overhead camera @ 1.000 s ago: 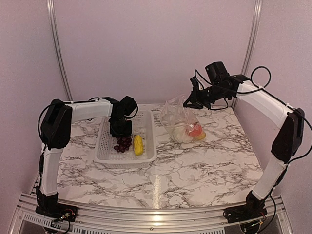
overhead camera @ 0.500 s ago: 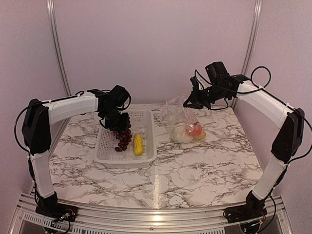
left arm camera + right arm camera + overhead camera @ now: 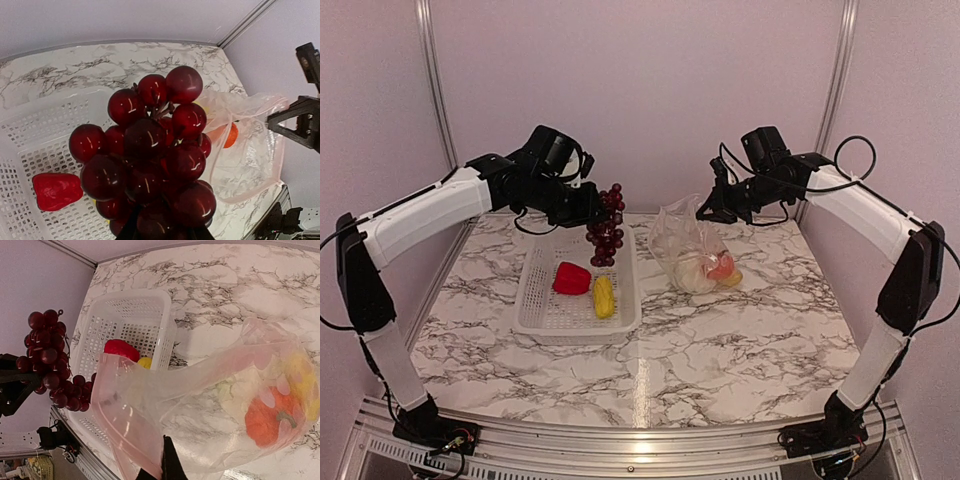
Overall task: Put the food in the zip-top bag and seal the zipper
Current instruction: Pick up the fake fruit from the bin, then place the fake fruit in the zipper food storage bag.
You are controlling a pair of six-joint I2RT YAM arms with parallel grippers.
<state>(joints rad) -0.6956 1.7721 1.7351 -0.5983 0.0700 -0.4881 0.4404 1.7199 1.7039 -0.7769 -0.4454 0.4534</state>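
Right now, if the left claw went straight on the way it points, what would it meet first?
Probably the zip-top bag, whose mouth the right claw holds up. The left claw, gripping the grape bunch, points at it; depth is unclear.

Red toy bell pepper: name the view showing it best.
Top external: the red toy bell pepper lies whole, unblocked in the white perforated basket. Left wrist shows it low on the left; right wrist, partly behind the clear bag.

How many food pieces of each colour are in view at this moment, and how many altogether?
Red: 1, bell pepper
Yellow: 2, basket corn and bagged corn
Dark purple: 1, grape bunch
Orange: 1, round fruit
White: 1, cauliflower
Total: 6
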